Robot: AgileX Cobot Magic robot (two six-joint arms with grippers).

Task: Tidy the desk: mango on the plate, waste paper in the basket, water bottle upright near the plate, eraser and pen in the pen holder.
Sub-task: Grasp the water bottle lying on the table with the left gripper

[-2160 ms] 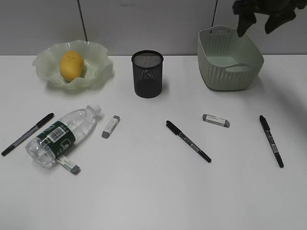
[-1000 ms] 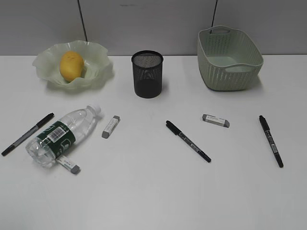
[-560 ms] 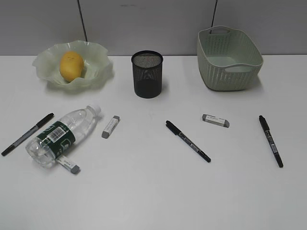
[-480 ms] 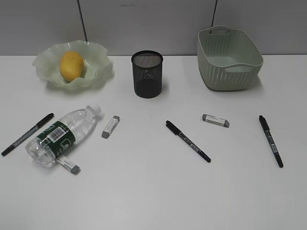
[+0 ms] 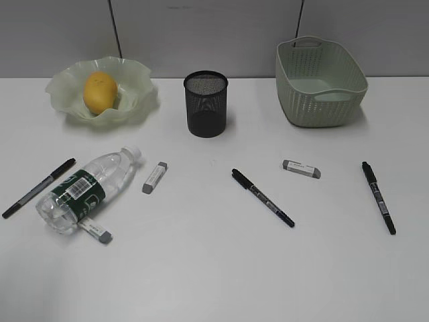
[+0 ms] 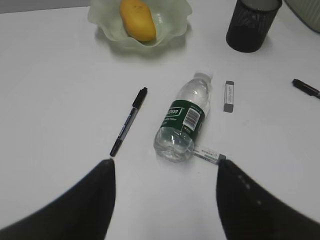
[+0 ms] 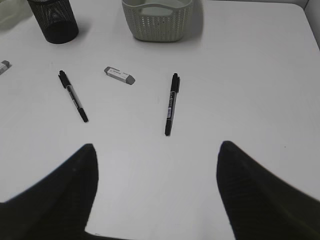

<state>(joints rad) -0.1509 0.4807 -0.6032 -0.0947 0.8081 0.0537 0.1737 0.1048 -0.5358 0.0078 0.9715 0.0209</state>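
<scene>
The mango [image 5: 99,91] lies in the wavy green plate [image 5: 137,94] at the back left. The water bottle [image 5: 87,188] lies on its side, cap pointing to the back right. Three pens [image 5: 38,187] [image 5: 263,197] [image 5: 379,197] and three erasers [image 5: 154,177] [image 5: 301,168] [image 5: 96,232] lie on the desk [image 5: 201,268]. The pen holder [image 5: 206,104] stands at the back middle, the basket [image 5: 320,84] at the back right. No waste paper shows. My left gripper [image 6: 165,167] is open above the desk, near the bottle [image 6: 182,122]. My right gripper [image 7: 156,147] is open, short of a pen [image 7: 171,104].
A grey wall runs along the back of the desk. Neither arm shows in the exterior view. The right wrist view shows the desk's right edge [image 7: 312,35].
The dark right arm that hung over the basket 2.2 s ago has left the exterior view. Nothing on the desk has moved.
</scene>
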